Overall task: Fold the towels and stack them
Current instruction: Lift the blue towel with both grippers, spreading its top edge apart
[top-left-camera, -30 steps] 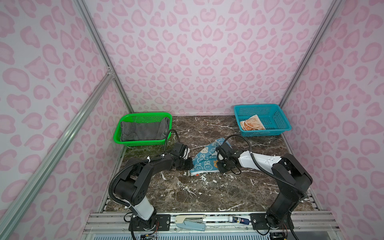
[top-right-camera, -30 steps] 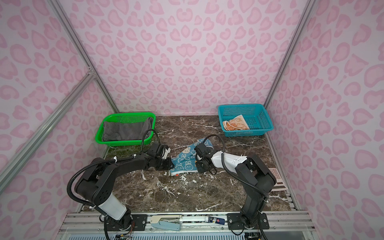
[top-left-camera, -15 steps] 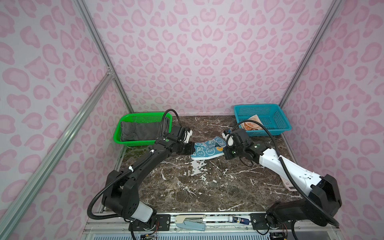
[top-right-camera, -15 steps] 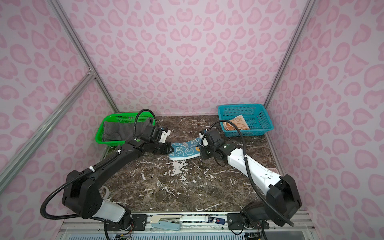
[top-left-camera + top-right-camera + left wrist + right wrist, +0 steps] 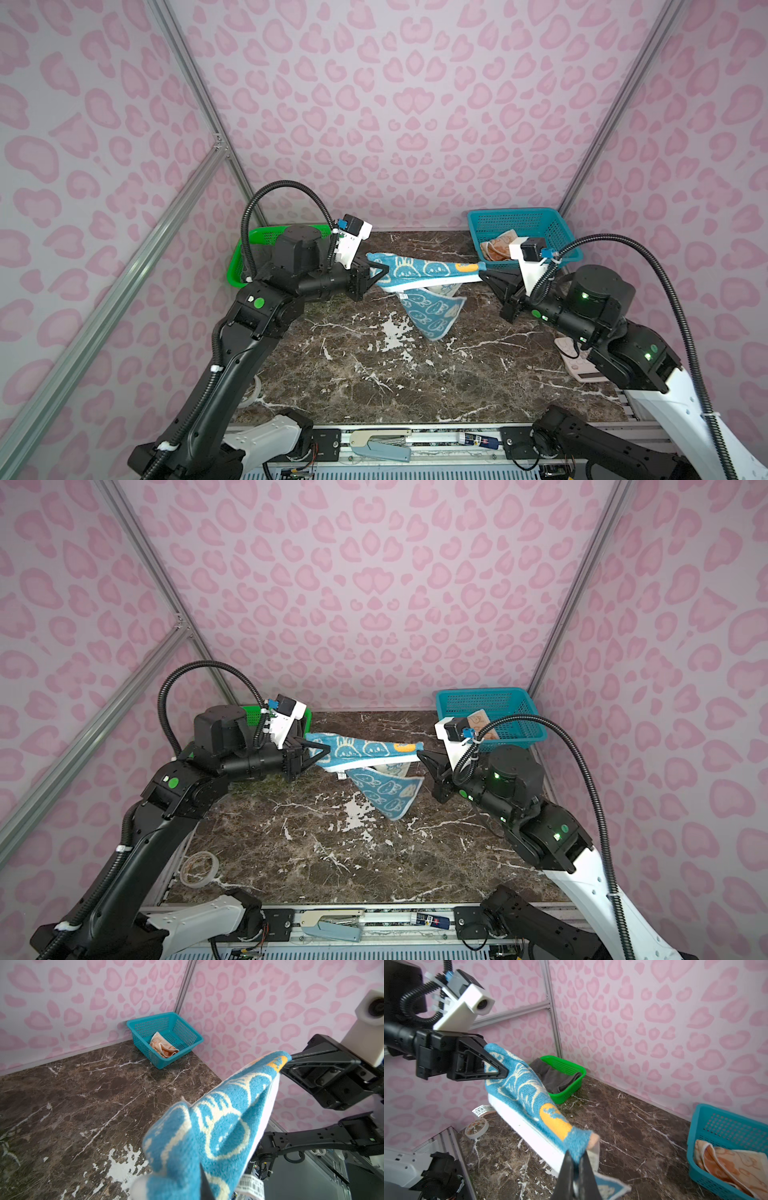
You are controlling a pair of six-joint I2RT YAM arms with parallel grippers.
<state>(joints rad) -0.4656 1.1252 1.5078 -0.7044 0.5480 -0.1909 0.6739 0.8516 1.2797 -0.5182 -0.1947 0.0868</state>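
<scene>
The blue rabbit towel (image 5: 419, 271) is up off the marble table (image 5: 374, 374), pulled out in a line between the two grippers. The left gripper (image 5: 384, 272) is pinched tight on one end. The right gripper (image 5: 482, 272) is clamped on the other end, the one with the orange patch, and both wrist views show the jaws squeezed together on the cloth. The top edge is taut and roughly level, and the rest hangs underneath in a loose triangular flap, closer to the right-hand side. Honestly can't tell from the top views whether its lowest corner is brushing the table or just clear of it. A white barcode label (image 5: 481, 1109) dangles from the underside. The orange-cream towel (image 5: 164, 1047) is lying crumpled in the teal basket (image 5: 151, 1019) in the far right corner. The dark-grey towel (image 5: 556, 1078) is bunched up in the green basket (image 5: 564, 1093) in the far left corner, hidden behind the left arm (image 5: 266, 307) in both top views. There's also a roll of tape (image 5: 199, 868) lying at the near left edge of the table.
</scene>
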